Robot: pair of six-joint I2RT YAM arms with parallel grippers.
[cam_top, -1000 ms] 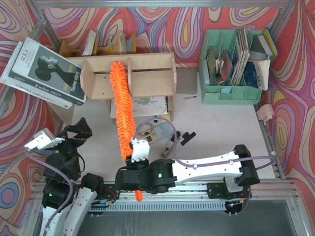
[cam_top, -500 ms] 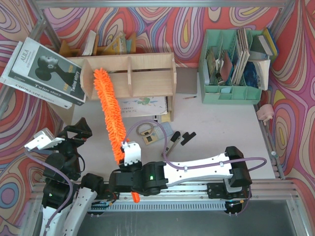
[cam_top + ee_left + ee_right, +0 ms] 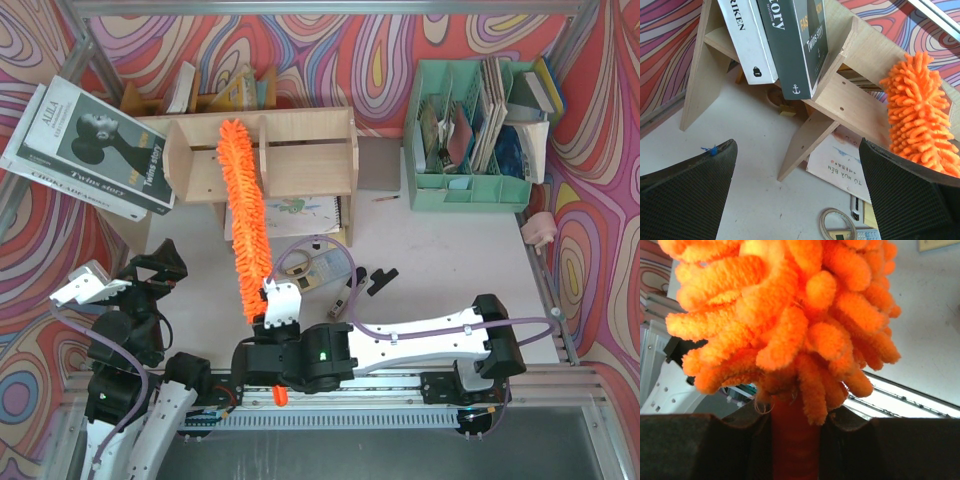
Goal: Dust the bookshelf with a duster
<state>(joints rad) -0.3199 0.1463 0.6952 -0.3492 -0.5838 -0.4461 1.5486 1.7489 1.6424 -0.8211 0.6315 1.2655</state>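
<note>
- The duster (image 3: pixel 245 215) is showing fluffy, matt orange chenille; its handle (image 3: pixel 795 450) is looking like smooth plastic.
- The bookshelf (image 3: pixel 305 125) is showing bare, matt pale plywood.
- The book covers (image 3: pixel 795 40) are shining like glossy paper.
- The left pincer (image 3: pixel 797 160) is showing black, finely dimpled matt pads (image 3: pixel 685 195).

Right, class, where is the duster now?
Top view, left of centre: the duster runs from the right hand up over the bookshelf, just left of its divider.

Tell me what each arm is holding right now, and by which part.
The right gripper is shut on the duster, gripping its thin orange handle just below the fluffy head. The left gripper is open and holds nothing.
</note>
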